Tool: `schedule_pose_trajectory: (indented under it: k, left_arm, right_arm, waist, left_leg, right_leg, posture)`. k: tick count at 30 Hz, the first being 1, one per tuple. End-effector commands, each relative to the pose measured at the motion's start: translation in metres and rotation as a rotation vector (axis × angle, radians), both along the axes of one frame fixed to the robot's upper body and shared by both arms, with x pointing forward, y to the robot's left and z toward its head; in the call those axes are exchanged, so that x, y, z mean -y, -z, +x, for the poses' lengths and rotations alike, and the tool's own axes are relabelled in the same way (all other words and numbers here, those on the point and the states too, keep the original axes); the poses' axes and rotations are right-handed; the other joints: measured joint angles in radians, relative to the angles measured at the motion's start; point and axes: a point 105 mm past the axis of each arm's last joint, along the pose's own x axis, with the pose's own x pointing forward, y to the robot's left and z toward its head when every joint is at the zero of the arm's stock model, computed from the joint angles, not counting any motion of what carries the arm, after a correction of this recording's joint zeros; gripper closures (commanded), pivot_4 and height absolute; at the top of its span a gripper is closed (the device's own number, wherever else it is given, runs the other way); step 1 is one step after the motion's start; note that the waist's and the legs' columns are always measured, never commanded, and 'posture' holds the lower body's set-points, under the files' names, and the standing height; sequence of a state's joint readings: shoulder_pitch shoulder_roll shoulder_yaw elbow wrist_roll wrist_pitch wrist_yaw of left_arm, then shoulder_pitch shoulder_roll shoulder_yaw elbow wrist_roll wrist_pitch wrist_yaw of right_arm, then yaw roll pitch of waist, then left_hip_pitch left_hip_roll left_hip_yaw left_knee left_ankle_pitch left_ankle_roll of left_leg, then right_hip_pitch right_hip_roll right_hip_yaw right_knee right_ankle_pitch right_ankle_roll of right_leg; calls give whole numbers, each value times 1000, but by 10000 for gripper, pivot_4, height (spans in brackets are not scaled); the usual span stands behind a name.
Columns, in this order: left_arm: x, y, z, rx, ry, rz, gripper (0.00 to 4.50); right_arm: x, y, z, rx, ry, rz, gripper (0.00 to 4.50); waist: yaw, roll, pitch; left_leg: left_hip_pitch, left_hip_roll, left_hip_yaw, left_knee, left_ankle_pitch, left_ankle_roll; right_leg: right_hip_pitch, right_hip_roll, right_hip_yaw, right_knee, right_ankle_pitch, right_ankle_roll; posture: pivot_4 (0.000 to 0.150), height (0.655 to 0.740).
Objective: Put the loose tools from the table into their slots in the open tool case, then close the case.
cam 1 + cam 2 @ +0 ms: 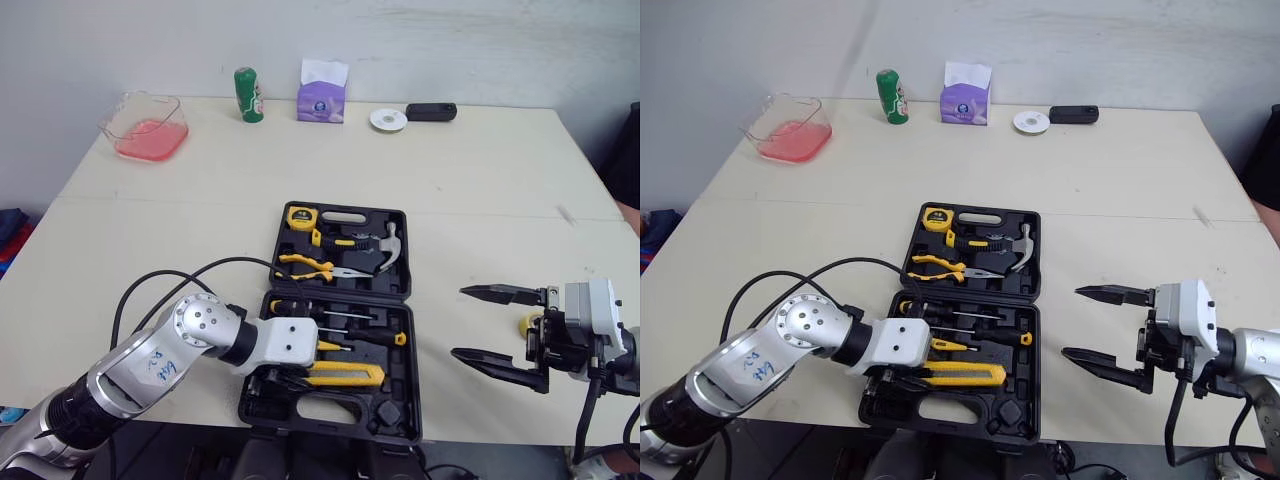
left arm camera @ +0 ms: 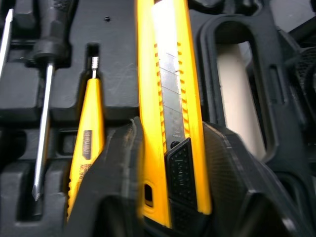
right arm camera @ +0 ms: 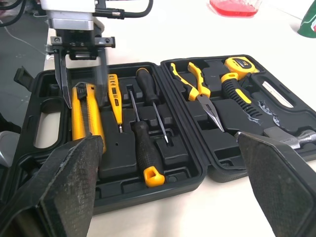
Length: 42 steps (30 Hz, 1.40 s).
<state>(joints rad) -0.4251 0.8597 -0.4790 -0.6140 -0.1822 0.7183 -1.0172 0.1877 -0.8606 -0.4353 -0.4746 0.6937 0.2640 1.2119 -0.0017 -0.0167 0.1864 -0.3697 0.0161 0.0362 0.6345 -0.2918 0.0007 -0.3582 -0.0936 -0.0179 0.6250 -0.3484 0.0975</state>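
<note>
The black tool case (image 1: 404,255) lies open near the table's front edge. Its far half holds a tape measure (image 1: 300,215), a hammer (image 1: 375,245) and pliers (image 1: 310,265). In the near half lie screwdrivers (image 3: 145,148) and a yellow tester (image 2: 86,128). My left gripper (image 2: 171,126) is over the near half, partly open around a yellow utility knife (image 1: 345,374) that lies low along the front slot. To the right of the case my right gripper (image 1: 458,322) hangs open and holds nothing. A small yellow item (image 1: 525,323) lies on the table, partly hidden behind that gripper.
Along the table's back edge stand a clear container of pink liquid (image 1: 147,128), a green can (image 1: 248,95), a purple tissue box (image 1: 322,95), a white roll (image 1: 388,120) and a black object (image 1: 431,111). The case's near rim reaches the table's front edge.
</note>
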Motion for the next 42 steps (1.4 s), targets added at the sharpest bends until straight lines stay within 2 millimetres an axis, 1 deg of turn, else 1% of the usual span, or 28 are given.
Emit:
schedule_pose_trajectory:
  k: [1,2,3,4,6,10,14,15,16,17,18,19,21,23,24,25,27,29,31,34,36,40,42]
  left_arm:
    - [5,1,-5,10,42,-21,6084]
    - [9,-4,-1,33,44,-56,1824]
    - [12,-8,1,50,44,-82,1824]
    - [16,-16,1,69,69,-133,1824]
    - [18,-26,-1,60,102,-206,1824]
    - [11,-28,-2,61,149,-232,1824]
    - [15,-42,-3,61,183,-402,1824]
    - [16,-46,-5,51,201,-455,5743]
    - [16,-49,-6,45,213,-488,7488]
    - [16,-50,-8,25,219,-519,10818]
    - [16,-51,-9,8,219,-535,16180]
    - [16,-50,-14,-7,258,-539,20943]
    - [18,-48,-16,-42,263,-572,30261]
    - [21,-42,-12,-44,246,-581,40076]
    - [22,-34,-10,-45,243,-565,44509]
    - [23,-23,-4,-28,219,-517,44509]
    - [25,-10,0,-10,207,-454,44509]
    - [27,-5,-2,-25,216,-442,44509]
    - [31,2,-10,-67,240,-434,44509]
    - [32,7,-16,-88,269,-433,44509]
    - [34,8,-16,-95,269,-445,44509]
    - [29,19,-6,-77,243,-379,44509]
    - [28,21,-4,-79,228,-370,44509]
  right_arm:
    - [-6,-5,-3,25,-29,9,0]
    - [-7,-5,-3,26,-31,10,0]
    - [-7,-5,-3,26,-32,11,0]
    - [-8,-5,-3,28,-33,12,0]
    - [-8,-5,-1,32,-32,13,0]
    - [-9,-4,3,40,-31,18,0]
    - [-8,-3,2,37,-30,19,0]
    - [-8,-3,2,36,-29,19,0]
    - [-8,-3,2,34,-28,19,0]
    - [-7,-3,2,33,-27,19,0]
    - [-7,-2,2,32,-26,19,0]
    - [-7,-2,1,30,-24,19,0]
    - [-7,-1,-1,20,-21,27,0]
    - [-7,3,-5,0,-26,26,0]
    - [-6,5,-7,-5,-19,28,0]
    - [-5,6,-7,-8,-12,26,0]
    - [-3,7,-9,-10,-1,30,0]
    - [-3,8,-12,-17,2,34,0]
    - [-1,10,-14,-24,18,34,0]
    - [1,12,-15,-23,33,32,0]
    - [3,13,-16,-24,42,31,0]
    - [4,15,-18,-20,56,33,0]
    - [4,15,-17,-17,57,33,0]
  waist:
    - [1,0,0]
    - [2,0,0]
    - [2,0,0]
    - [3,0,0]
    - [2,-1,0]
    - [0,-1,1]
    - [1,-1,1]
    - [1,-1,1]
    - [1,-1,1]
    - [1,-1,1]
    - [1,-1,1]
    - [1,-1,1]
    - [1,-1,1]
    - [2,-1,1]
    - [2,-1,1]
    - [2,-1,1]
    - [2,-1,1]
    - [1,-1,1]
    - [1,-1,1]
    - [0,-1,1]
    - [1,-1,1]
    - [2,-1,1]
    - [1,-1,1]
  left_leg:
    - [0,0,0,0,0,0]
    - [-1,0,0,0,0,0]
    - [-1,0,0,0,0,0]
    - [-2,0,0,0,0,1]
    - [-2,-1,0,1,0,1]
    - [-2,0,0,2,0,1]
    - [-1,0,0,2,0,1]
    - [-2,-1,0,2,0,1]
    - [-2,0,0,2,0,1]
    - [-2,0,0,2,0,1]
    - [-2,0,0,2,0,1]
    - [-2,0,0,2,0,1]
    - [-2,0,0,2,0,1]
    - [-2,-1,0,2,0,1]
    - [-1,-1,0,2,0,1]
    - [-1,-1,0,3,0,1]
    - [-1,-1,0,3,0,1]
    - [-1,-1,0,3,0,1]
    - [-1,-1,0,3,-1,1]
    - [-1,-1,0,3,-1,1]
    - [-1,-1,0,3,-1,1]
    - [-1,-1,0,3,-1,1]
    - [-1,-1,0,3,-1,1]
  right_leg:
    - [0,0,0,0,0,0]
    - [0,0,0,-1,0,0]
    - [0,0,0,-1,0,0]
    - [0,-1,0,-2,0,0]
    - [0,-1,0,-2,0,1]
    - [0,0,0,-2,0,1]
    - [0,-1,-1,-1,0,1]
    - [0,-1,-1,-1,0,1]
    - [0,-1,-1,-1,0,1]
    - [0,-1,-1,-1,0,1]
    - [0,-1,-1,-2,0,1]
    - [0,-1,-1,-2,0,1]
    - [0,-1,-1,-2,1,1]
    - [0,-1,-1,-2,1,1]
    - [1,-1,-1,-1,1,1]
    - [1,-1,-1,-1,1,1]
    - [1,-1,-1,-1,1,2]
    - [1,-1,-1,-1,1,2]
    - [1,-1,0,-1,1,2]
    - [1,-1,-1,-1,1,2]
    - [1,-1,0,-1,1,2]
    - [1,-1,0,-1,1,2]
    - [1,-1,0,-1,1,2]
  posture:
    - [1500,7400]
    - [1500,7400]
    - [1500,7400]
    - [1500,7400]
    - [1500,7400]
    - [1500,7400]
    - [1500,7400]
    - [1500,7400]
    - [1500,7400]
    - [1500,7400]
    - [1500,7400]
    - [1500,7400]
    - [1500,7400]
    - [1500,7400]
    - [1500,7400]
    - [1500,7400]
    - [1500,7400]
    - [1500,7400]
    - [1500,7400]
    - [1500,7400]
    - [1500,7400]
    - [1500,7400]
    - [1500,7400]
